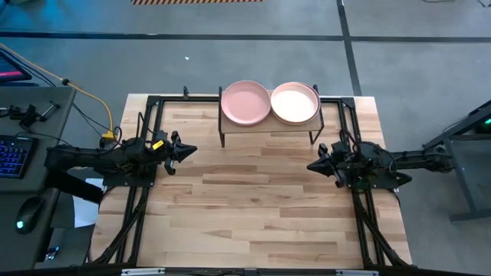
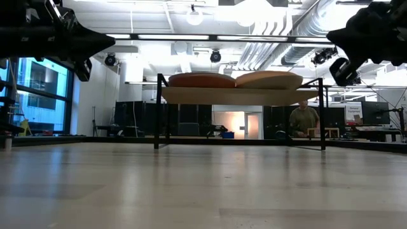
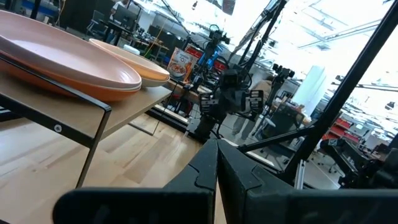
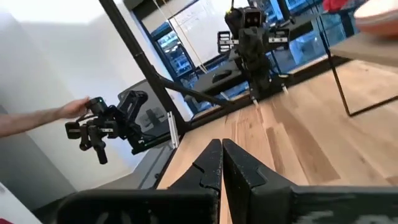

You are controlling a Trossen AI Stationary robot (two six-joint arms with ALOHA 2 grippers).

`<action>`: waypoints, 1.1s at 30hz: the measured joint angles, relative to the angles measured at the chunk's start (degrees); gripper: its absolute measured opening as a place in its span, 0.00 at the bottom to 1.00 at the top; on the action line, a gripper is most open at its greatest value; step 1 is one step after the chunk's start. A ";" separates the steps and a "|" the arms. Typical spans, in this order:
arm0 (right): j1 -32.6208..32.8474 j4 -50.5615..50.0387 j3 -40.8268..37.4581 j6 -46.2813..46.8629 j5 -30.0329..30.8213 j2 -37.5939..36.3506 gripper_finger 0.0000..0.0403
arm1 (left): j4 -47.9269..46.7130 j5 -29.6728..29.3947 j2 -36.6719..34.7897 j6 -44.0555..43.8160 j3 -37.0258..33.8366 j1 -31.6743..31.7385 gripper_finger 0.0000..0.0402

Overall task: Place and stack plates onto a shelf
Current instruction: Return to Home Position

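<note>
Above the desk (image 1: 253,207), left arm (image 1: 123,157) and right arm (image 1: 383,161) at either side, both pairs of jaws clenched on nothing. Farther back on the shelf (image 1: 270,126), plates side by side: pink-topped stack (image 1: 245,103) left, cream-topped stack (image 1: 294,103) right. Looks like stacking done and the homing step in hand; next, only parking both arms clear of the shelf.

The high view looks straight down on the whole surface (image 1: 253,207). The low view sits at surface height, facing the shelf (image 2: 238,95). Wrist views look past the left pincer (image 3: 217,162) and right pincer (image 4: 222,158), each catching the shelf.
</note>
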 joint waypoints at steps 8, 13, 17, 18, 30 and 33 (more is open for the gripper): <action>0.75 -4.45 0.02 2.28 0.11 -2.48 0.00 | 0.00 0.00 0.00 0.02 0.00 0.00 0.00; 1.07 -11.41 0.07 2.29 0.12 -11.23 0.00 | -1.04 -0.02 -1.44 0.02 0.00 -0.02 0.00; 1.26 -12.02 0.04 2.26 0.25 -11.25 0.00 | -3.53 -0.10 -6.00 0.02 0.02 0.00 0.00; 1.31 -12.44 0.04 2.27 0.26 -11.23 0.00 | -4.35 -0.09 -7.40 0.04 0.02 0.00 0.00; 0.62 -13.70 0.04 2.26 0.47 -10.95 0.00 | -13.72 0.02 -15.28 0.02 0.05 -1.14 0.00; 0.63 -13.70 0.04 2.27 0.44 -10.93 0.00 | -17.36 0.02 -15.28 0.02 0.00 -1.22 0.00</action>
